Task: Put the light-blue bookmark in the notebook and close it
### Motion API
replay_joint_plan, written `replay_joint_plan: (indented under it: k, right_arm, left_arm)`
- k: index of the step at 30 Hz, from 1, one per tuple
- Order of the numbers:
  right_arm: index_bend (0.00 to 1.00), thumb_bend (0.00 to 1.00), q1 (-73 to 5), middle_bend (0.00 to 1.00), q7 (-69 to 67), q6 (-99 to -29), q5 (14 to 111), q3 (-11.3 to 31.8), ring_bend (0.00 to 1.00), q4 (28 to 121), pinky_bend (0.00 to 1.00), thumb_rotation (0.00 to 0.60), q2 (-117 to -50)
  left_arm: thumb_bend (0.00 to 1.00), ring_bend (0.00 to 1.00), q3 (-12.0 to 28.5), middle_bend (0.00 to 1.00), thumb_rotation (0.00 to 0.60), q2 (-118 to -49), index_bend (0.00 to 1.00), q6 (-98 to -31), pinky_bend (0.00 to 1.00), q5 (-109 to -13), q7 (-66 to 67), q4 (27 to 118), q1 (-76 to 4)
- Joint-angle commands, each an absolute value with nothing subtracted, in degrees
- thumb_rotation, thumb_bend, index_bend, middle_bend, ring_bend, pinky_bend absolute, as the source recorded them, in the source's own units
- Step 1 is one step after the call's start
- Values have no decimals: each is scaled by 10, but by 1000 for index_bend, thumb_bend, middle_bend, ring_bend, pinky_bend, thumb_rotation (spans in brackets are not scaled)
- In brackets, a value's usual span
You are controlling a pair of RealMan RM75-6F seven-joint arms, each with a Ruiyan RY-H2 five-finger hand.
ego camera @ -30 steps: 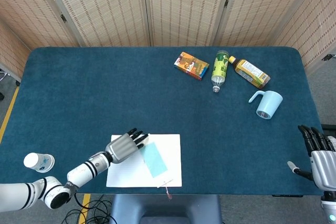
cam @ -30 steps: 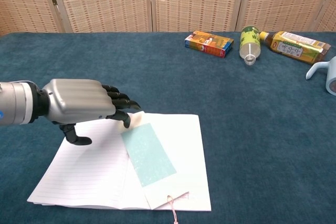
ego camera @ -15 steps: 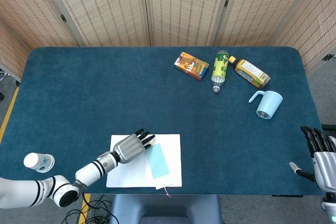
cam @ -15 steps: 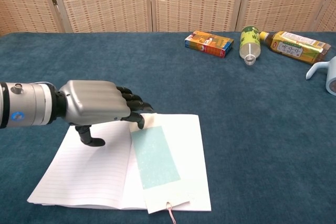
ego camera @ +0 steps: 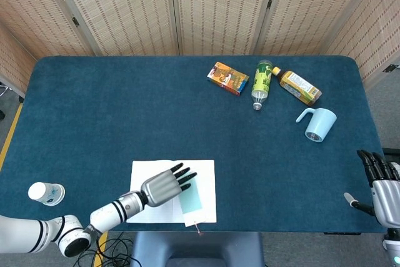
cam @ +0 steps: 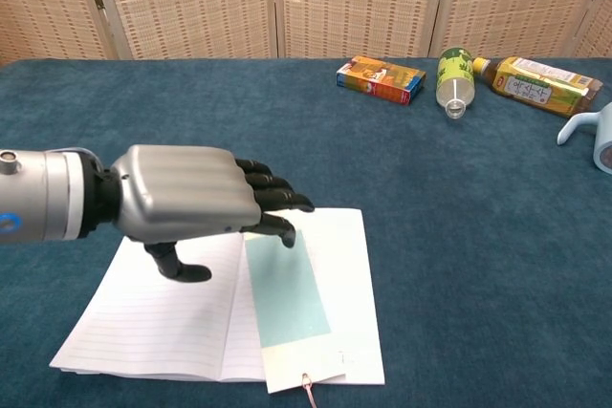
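The notebook (cam: 153, 312) lies open at six o'clock on the table (ego camera: 125, 104), its lined white pages flat and thin. The bookmark (cam: 285, 289), a pale blue paper strip with a thin cord tail at its near end, rests on the right-hand page just beside the centre fold, roughly parallel to it.

The left hand (cam: 186, 205) hovers over the fold with its dark fingers (cam: 277, 200) extended and spread toward two o'clock, holding nothing; whether a fingertip touches the top of the strip cannot be told. The right hand (ego camera: 380, 182) sits well apart at four o'clock beyond the table's edge, fingers straight and apart, empty.

Judging from this, the placing step looks done and the closing step is in hand. The next move probably calls for getting fingers under the outer edge of one page stack and folding it over without dragging the smooth strip out of place; thin paper on soft cloth may be hard to lift.

Farther off, near one o'clock, lie a glossy orange carton (ego camera: 228, 78), a clear ribbed green-labelled bottle (ego camera: 262, 84) and a yellow-labelled bottle (ego camera: 300, 87) on their sides, with a smooth light-blue mug (ego camera: 317, 124) tipped over at two o'clock. The table's cover is a matte deep-blue fabric.
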State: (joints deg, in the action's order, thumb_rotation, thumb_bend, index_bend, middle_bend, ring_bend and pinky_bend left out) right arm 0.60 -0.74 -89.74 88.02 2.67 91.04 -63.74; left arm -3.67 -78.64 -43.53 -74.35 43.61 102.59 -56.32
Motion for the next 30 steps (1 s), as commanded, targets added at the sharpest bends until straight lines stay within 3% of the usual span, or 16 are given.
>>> replay_joint_plan:
  k: [1,8,14,30]
  right_arm:
    - [0,71,6,110,-8,-897,880,27,94,910,168,600,-637]
    - [0,70,6,110,-9,-895,879,26,94,910,168,600,-638]
    - [0,71,6,110,-11,-895,879,26,94,907,168,600,-638]
    - [0,71,10,110,-25,-894,874,25,94,895,168,600,-641]
  left_arm:
    - [348,0,-53,0,600,-783,202,-432,128,-787,426,1046,-563]
    - [354,0,-62,0,600,-793,208,-422,128,-812,438,1057,-565]
    - [424,0,-64,0,600,-806,208,-419,127,-809,466,1066,-564]
    - [479,0,-54,0,600,-858,210,-449,102,-666,636,1108,-583]
